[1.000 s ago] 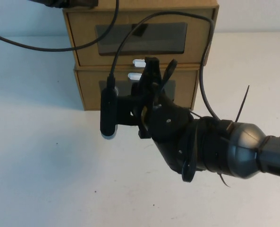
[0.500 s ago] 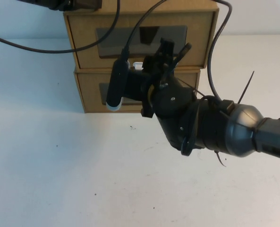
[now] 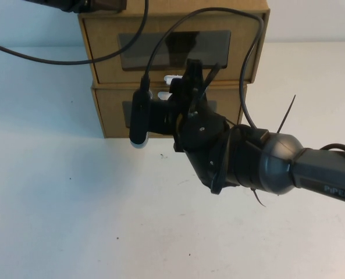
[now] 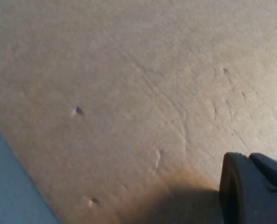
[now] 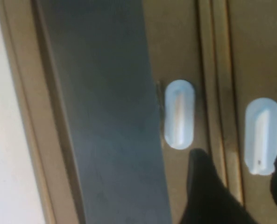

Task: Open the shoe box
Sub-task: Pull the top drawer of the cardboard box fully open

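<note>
Across the far ctr of the white worktop (image 3: 56, 203) sit two stacked cardboard shoe boxes, drawer type: upper box (image 3: 102, 52) on lower box (image 3: 111, 113). Fronts face the near side, each w/ a dark window & a small white pull tab.

Right arm (image 3: 277, 168) comes in from near right, reaching to the fronts. Right pincer (image 3: 200, 72) is just in front of the seam btw the two drawers, jaws parted, nothing in them. Left pincer (image 4: 252, 189) is at far left, close over the upper box's top. Cannot tell if it's open or closed, or if it presses down.

Right wrist view: lower tab (image 5: 179, 114) sits beside the window. Upper tab (image 5: 263, 140) is across the seam, roughly in line w/ the gap btw the two dark fingers (image 5: 206, 191), not touched yet.

Handling, my guess: card is light & fairly stiff but dents easily, and the stack prob. slides if a drawer is pulled w/o bracing. Tab = only real hold. It's small, smooth plastic, prob. slippery, so pinch it square & pull straight toward the near side.

Room: wide bare worktop near the fronts, enough for a drawer to slide out. The arm & its cable (image 3: 251, 87) crowd the right of the fronts. Near & side worktop edges are out of frame.
</note>
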### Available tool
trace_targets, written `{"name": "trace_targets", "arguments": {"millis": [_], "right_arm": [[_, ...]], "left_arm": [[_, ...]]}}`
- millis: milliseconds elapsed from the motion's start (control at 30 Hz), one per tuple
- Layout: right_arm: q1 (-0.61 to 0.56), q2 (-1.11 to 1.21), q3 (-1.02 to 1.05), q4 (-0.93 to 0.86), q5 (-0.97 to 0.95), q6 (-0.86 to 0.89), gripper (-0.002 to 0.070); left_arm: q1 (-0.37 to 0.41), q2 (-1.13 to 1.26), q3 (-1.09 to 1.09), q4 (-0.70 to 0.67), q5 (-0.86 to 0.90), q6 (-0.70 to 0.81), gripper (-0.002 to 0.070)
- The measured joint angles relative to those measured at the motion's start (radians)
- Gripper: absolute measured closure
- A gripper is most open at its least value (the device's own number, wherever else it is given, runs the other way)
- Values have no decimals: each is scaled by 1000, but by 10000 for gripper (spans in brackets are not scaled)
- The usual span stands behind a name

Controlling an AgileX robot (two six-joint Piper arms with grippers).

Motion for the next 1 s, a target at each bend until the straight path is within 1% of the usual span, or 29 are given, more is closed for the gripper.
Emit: {"name": "trace_targets", "arguments": {"millis": [267, 433, 633, 1000], "right_arm": [[0, 0, -4, 0, 8, -2, 385], [-11, 0, -4, 0, -40, -2, 384], [-34, 2, -6, 0, -52, -2, 384], [-52, 43, -85, -6, -114, -4, 384]], "left_arm": [[0, 9, -2, -15, 4, 0, 680], [0, 9, -2, -17, 4, 0, 680], [0, 10, -4, -27, 4, 2, 680], [0, 15, -4, -40, 6, 4, 680]]}}
